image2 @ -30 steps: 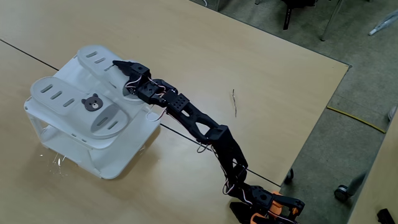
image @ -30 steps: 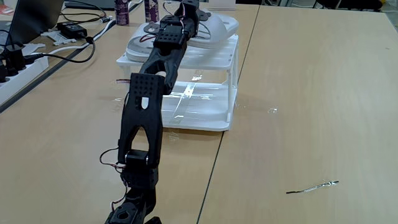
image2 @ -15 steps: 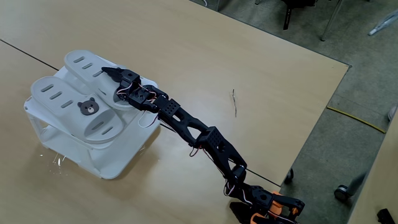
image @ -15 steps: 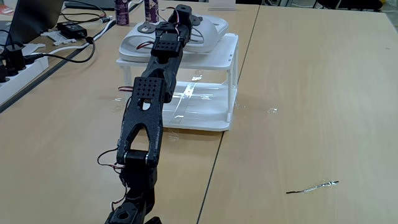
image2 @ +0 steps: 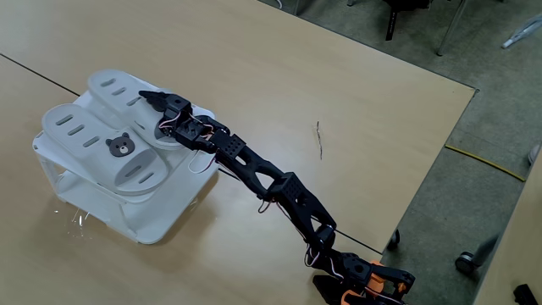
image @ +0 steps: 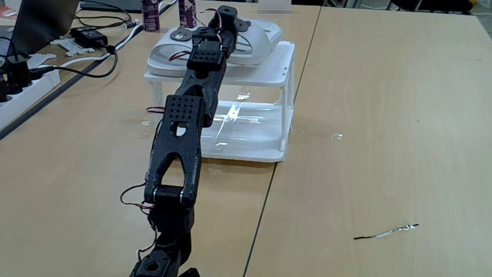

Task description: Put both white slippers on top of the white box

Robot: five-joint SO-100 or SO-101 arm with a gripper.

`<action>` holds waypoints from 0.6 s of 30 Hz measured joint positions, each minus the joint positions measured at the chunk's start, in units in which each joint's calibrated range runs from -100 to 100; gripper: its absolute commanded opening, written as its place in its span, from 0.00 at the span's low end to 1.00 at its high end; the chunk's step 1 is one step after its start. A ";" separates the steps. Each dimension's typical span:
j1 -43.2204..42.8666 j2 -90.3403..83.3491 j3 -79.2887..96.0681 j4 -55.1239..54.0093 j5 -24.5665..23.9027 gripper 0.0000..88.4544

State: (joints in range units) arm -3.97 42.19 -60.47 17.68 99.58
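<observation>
Slippers: both white slippers [image2: 106, 127] lying side by side atop the white box [image2: 161, 216].
Gripper: gripper [image2: 151, 100] over far slipper's heel; spread or pinching, cannot tell.
Risk: careless withdrawal dragging that slipper off the edge.

You see white box [image2: 161, 222] on bench [image2: 356, 110], far from arm base [image2: 360, 284]. Both white slippers [image2: 97, 148] side by side on box top. Arm stretched from base across bench to box; fingers [image2: 149, 97] over slipper nearer arm. In a fixed view, cables and power strip [image: 27, 81] left of box; wire scrap [image: 387, 231] right, well apart.
</observation>
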 measured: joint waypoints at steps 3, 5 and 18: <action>0.07 0.00 0.00 -0.09 0.00 0.24; 0.00 0.00 -0.09 -0.09 0.00 0.24; -0.15 0.00 0.09 5.58 0.00 0.31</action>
State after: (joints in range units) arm -4.12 42.19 -60.38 23.26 99.58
